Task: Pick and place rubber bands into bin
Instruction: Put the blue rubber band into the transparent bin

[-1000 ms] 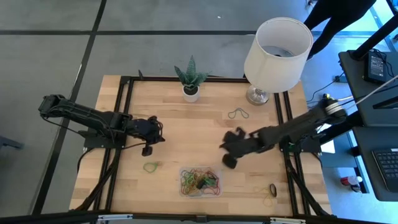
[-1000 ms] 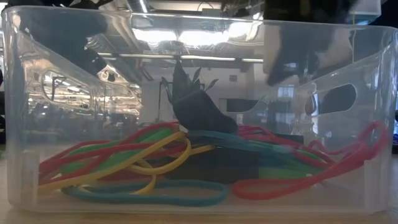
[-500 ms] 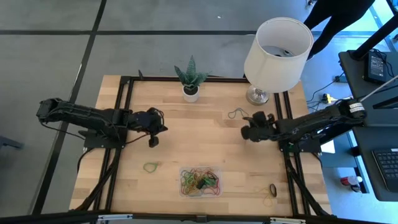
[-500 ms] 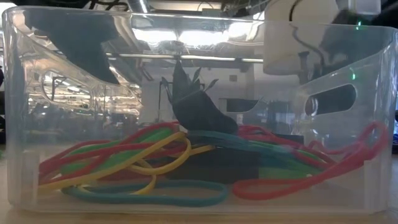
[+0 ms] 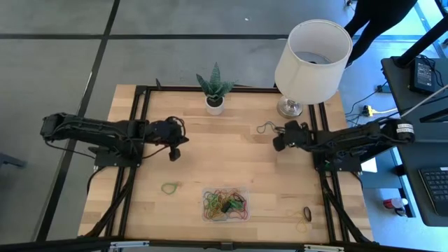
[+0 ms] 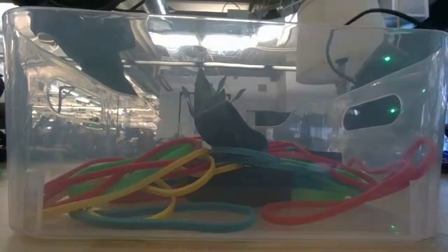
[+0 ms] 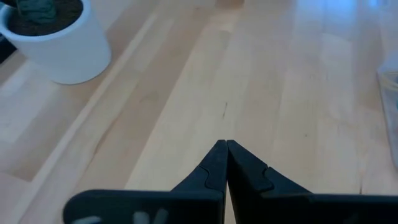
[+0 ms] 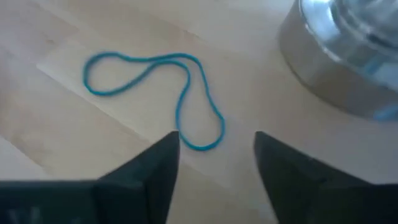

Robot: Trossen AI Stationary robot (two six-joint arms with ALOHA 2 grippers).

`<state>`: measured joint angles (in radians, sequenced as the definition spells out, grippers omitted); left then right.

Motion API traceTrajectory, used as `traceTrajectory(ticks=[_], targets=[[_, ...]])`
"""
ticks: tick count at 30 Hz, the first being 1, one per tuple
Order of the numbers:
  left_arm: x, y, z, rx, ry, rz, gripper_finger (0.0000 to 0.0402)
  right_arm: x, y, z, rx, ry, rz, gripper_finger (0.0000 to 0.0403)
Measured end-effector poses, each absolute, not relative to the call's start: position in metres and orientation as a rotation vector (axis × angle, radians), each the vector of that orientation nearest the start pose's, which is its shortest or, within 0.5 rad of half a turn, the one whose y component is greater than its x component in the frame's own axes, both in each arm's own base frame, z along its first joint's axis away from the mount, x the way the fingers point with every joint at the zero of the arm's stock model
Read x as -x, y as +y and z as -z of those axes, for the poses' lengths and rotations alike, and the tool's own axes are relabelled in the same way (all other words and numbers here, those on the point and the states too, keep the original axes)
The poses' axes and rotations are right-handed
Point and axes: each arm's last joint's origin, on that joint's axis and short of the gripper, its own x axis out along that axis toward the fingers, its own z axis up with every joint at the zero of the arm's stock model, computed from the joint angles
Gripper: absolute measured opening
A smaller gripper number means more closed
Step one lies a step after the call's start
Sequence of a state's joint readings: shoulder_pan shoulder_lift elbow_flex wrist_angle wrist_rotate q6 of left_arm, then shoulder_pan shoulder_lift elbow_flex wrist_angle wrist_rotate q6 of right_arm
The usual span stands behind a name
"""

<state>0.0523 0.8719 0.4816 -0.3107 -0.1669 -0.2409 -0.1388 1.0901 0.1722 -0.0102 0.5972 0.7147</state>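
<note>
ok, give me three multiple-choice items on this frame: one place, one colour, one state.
1. The right gripper is nearest to:
A. the bin
B. the lamp base
C. the plant pot

2. The band just ahead of the right gripper is:
A. yellow
B. red
C. blue-green

3. The left gripper is:
A. shut, empty
B. open, empty
C. shut on a band

Key: 1 B, it sits just below the lamp base, far from the bin. 2 C, the right wrist view shows a blue-green band on the table. 3 A, the left wrist view shows the jaws pressed together, nothing between them.
</note>
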Motion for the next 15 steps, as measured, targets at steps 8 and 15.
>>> traceTrajectory(ticks=[8, 15], targets=[[-0.172, 0.018, -0.206, 0.199, 0.667, -0.316, 0.0003, -0.143, -0.060, -0.101, -0.355, 0.778, 0.853, 0.0265], [-0.175, 0.019, -0.209, 0.203, 0.626, -0.317, 0.0003, -0.151, -0.079, -0.092, -0.358, 0.764, 0.783, 0.0250]])
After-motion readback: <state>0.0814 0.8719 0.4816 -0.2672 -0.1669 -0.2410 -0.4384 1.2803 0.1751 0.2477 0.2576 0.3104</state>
